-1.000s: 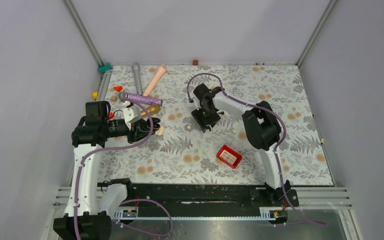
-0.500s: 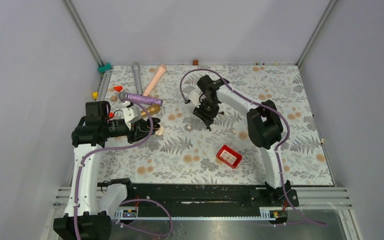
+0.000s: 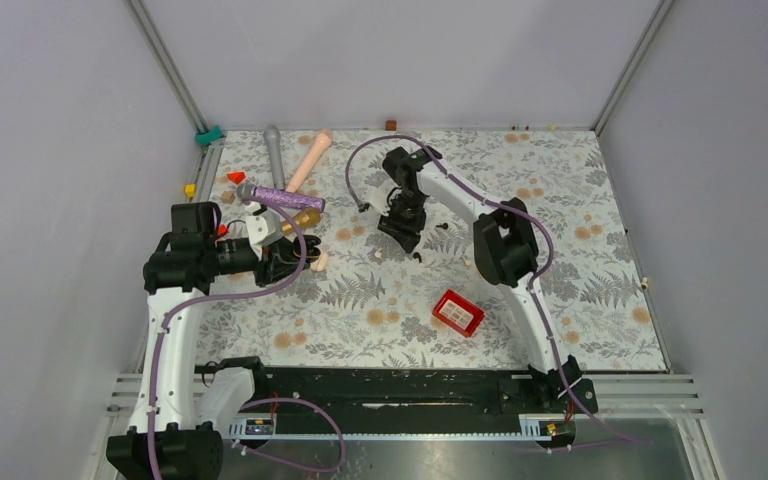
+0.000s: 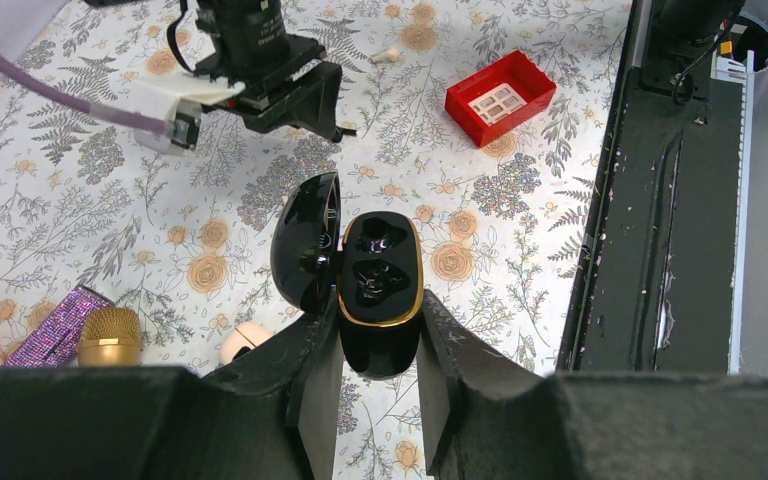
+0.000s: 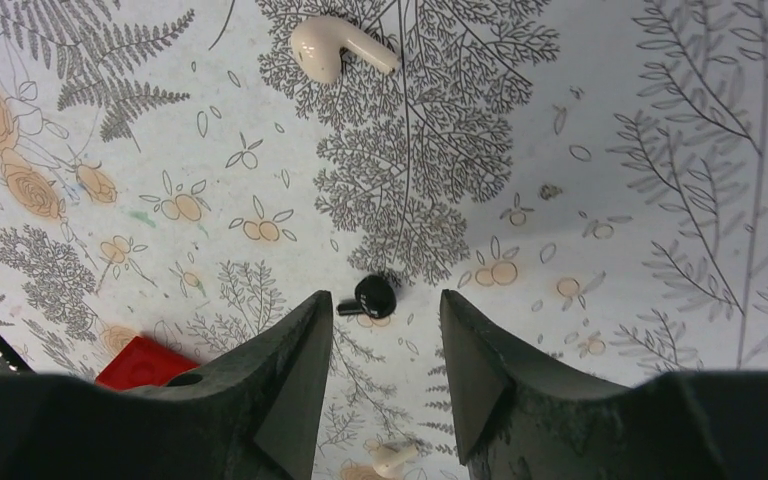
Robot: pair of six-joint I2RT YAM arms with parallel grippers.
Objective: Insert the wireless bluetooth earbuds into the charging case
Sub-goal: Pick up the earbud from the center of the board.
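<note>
The right pincer [image 5: 385,305] has swung in and narrowed its still-parted jaws about the black earbud [image 5: 373,295] lying on the desk [image 5: 610,150] at its 12 o'clock, so pickup looks near, while the left pincer [image 4: 375,335] at 9 o'clock clamps the open charging case [image 4: 380,275].

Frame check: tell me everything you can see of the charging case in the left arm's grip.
The charging case is a small, rounded, glossy black shell, plastic by its look, with a gold rim around the base. Its hinged lid stands open to one side, and both wells look empty. The left end effector clamps its lower half above the flowered table; nothing else touches it.
</note>
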